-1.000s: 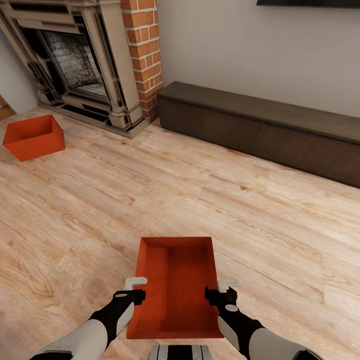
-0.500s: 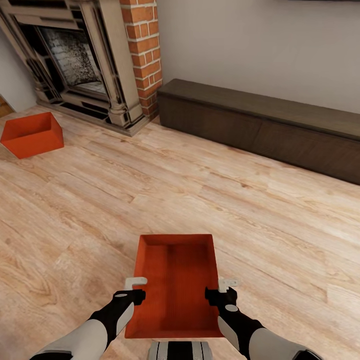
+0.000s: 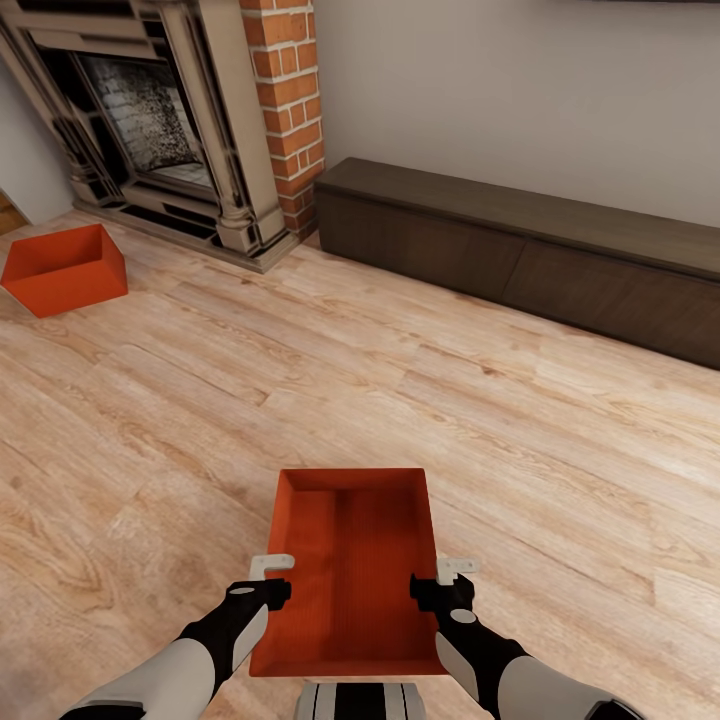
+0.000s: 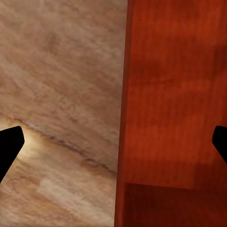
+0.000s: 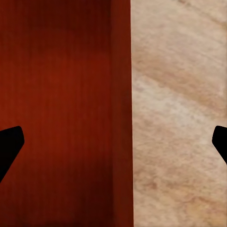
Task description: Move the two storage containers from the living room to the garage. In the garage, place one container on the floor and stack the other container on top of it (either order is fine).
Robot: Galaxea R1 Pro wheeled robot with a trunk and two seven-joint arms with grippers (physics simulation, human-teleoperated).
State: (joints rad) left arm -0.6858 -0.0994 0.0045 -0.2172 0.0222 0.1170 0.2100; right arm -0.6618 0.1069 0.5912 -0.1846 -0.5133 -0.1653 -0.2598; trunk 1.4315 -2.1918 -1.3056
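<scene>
Near bin (image 3: 350,575): your left gripper (image 3: 270,578) and right gripper (image 3: 445,582) spread wide, each straddling a side wall; second bin (image 3: 62,270) by fireplace (image 3: 150,120); bench (image 3: 520,250) along wall.

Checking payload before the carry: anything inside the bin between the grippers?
Nothing visible inside the near storage container: the head view shows bare orange-red bottom and walls. The left gripper and right gripper straddle its side walls, open. The wood floor around it is bare.

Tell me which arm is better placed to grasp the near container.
Neither is better: the left tool is open astride the left wall of the near container, and the right tool is open astride its right wall. A grasp with both arms seems likely.
</scene>
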